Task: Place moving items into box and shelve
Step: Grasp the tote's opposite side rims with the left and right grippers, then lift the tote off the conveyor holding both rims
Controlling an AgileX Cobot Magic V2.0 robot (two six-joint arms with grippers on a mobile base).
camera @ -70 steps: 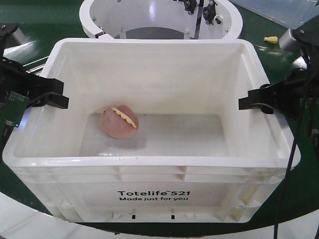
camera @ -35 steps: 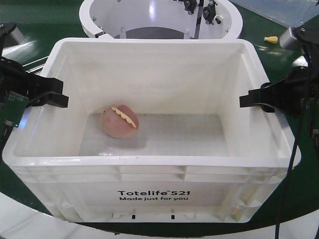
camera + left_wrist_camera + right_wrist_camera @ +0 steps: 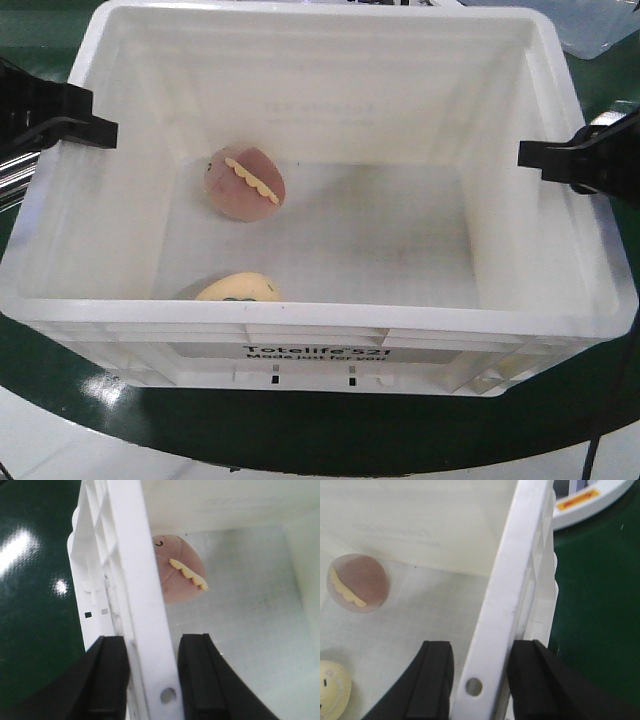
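Box (image 3: 330, 325), stiff, probably light (smooth plastic may slip), clamped at side rims by left end effector (image 3: 152, 640) and right end effector (image 3: 484, 645).

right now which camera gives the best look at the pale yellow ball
The right wrist view: the pale yellow ball shows its rounded side and dark stitching, cut only by the frame edge. The front view catches just its top above the near wall of the box. The left wrist view does not show it.
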